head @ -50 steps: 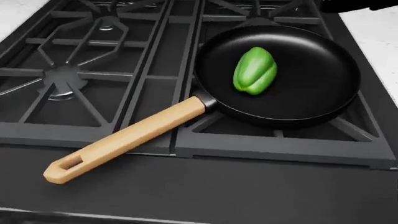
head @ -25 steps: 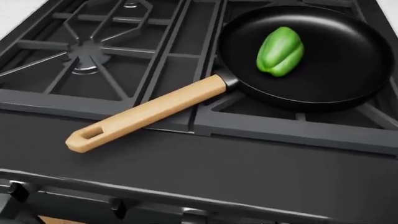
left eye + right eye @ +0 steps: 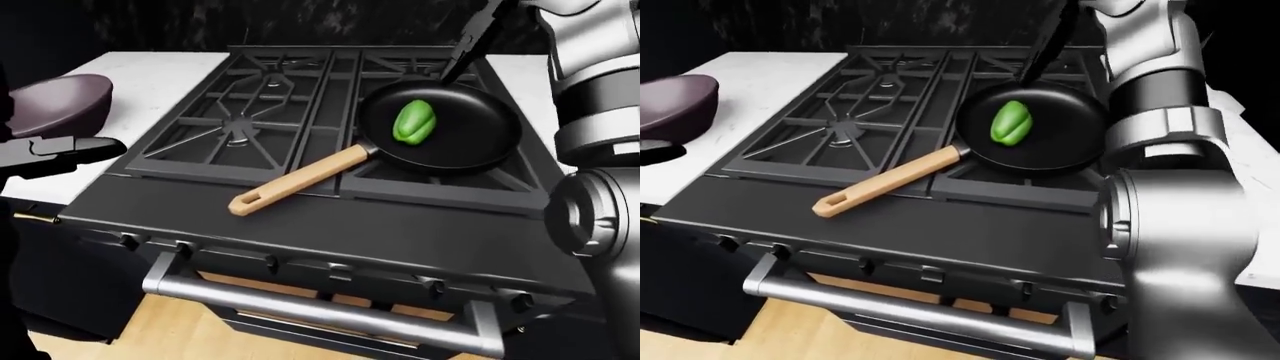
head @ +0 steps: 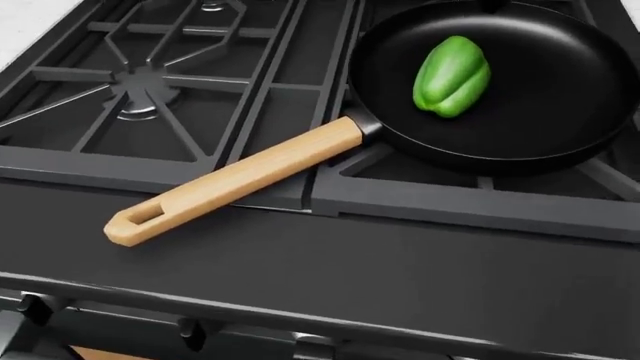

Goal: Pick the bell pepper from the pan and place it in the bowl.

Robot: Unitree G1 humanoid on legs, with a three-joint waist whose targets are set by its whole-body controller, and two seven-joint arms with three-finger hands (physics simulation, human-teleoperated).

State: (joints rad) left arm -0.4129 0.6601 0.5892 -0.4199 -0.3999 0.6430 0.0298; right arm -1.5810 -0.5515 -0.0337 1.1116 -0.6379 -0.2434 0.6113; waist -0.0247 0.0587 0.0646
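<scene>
A green bell pepper lies in a black pan with a wooden handle that points to the lower left. The pan stands on the right burner of the stove. A dark purple bowl sits on the white counter at the left of the left-eye view. My right hand hangs over the pan's top rim with dark fingers stretched out, empty, above and right of the pepper. My left hand reaches in flat at the left edge, just below the bowl, holding nothing.
The black stove's grates fill the left burner area. A white counter lies left of the stove. Knobs and the oven's bar handle are along the stove's near face, over a wooden floor. My right arm fills the right-eye view's right side.
The head camera has moved: the pan and pepper shifted up and right in the picture, and the stove's knob face came into view at the bottom. The pepper has stayed put in the pan.
</scene>
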